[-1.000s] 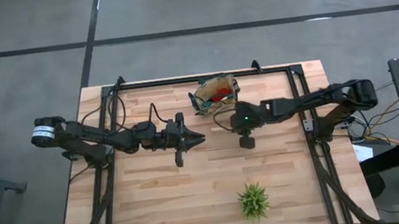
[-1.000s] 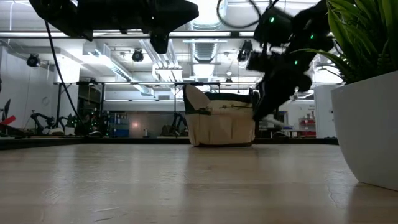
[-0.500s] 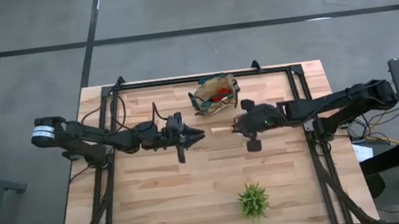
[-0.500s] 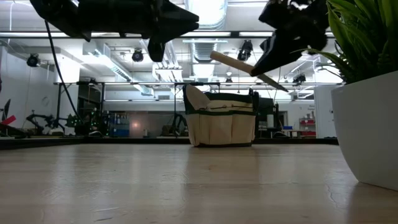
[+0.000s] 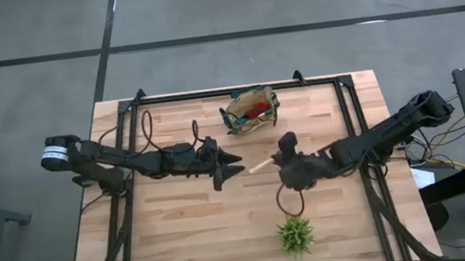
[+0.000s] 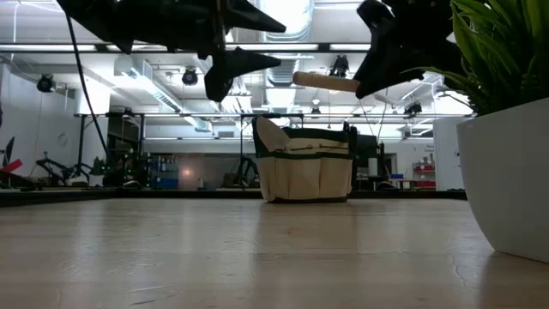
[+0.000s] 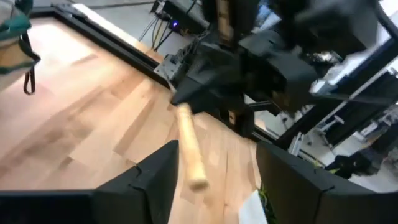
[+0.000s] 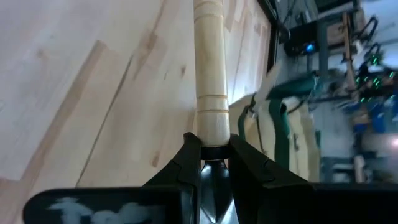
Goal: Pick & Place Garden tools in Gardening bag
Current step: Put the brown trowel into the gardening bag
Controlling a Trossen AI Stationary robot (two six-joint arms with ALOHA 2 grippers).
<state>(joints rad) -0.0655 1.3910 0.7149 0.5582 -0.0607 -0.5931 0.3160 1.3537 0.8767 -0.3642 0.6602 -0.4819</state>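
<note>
Holding the wooden-handled trowel [image 5: 260,164] above mid-desk, your right gripper [image 8: 214,163] has its fingers clamped where handle meets metal. It's stiff and probably blade-heavy, so that neck grip suits it; the smooth wood could slip. Its long axis lies about level, handle pointing at the left gripper [image 5: 229,160], whose fingers are apart, with the gardening bag [image 5: 250,109] well behind.

The trowel's [image 8: 210,81] metal blade is partly visible between the right pincer's [image 8: 211,163] fingers, and its handle end is cut off at the right wrist view's top edge. In the high view, the gardening bag's [image 5: 250,111] contents beyond something red are too small to be told.
</note>
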